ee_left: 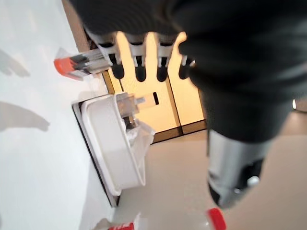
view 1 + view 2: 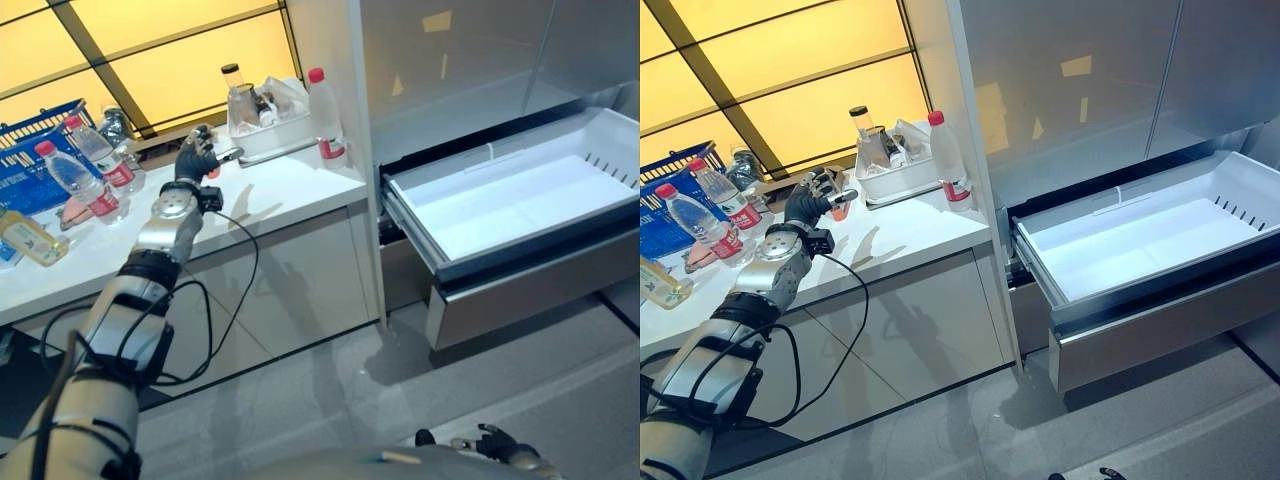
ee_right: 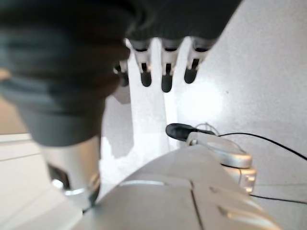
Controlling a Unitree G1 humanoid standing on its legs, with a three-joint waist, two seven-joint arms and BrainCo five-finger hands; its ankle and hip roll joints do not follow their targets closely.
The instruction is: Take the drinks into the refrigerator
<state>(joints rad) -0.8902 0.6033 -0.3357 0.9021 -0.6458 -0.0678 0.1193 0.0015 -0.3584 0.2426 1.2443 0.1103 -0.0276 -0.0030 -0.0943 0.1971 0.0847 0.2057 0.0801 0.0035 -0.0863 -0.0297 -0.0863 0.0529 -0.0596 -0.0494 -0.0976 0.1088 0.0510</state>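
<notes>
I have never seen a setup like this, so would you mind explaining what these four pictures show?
This is a humanoid robot putting drinks away. Two pictures come from its head cameras, looking down; the other two sit on its wrists, looking along the fingers. Its left hand reaches over the white counter toward an orange-capped bottle lying on its side, not yet gripping it. Nearby stand red-capped clear water bottles, a white tray and a blue basket. The white refrigerator drawer is open. The right hand hangs low, holding nothing.

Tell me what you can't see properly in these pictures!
- Small orange-capped bottle: eye views, the left hand hides most of it.
- White tray contents: crowded, too small in the eye views.
- Blue basket: cut off by the left eye view's edge.
- Right hand: just fingertips, hanging over the floor.
</notes>
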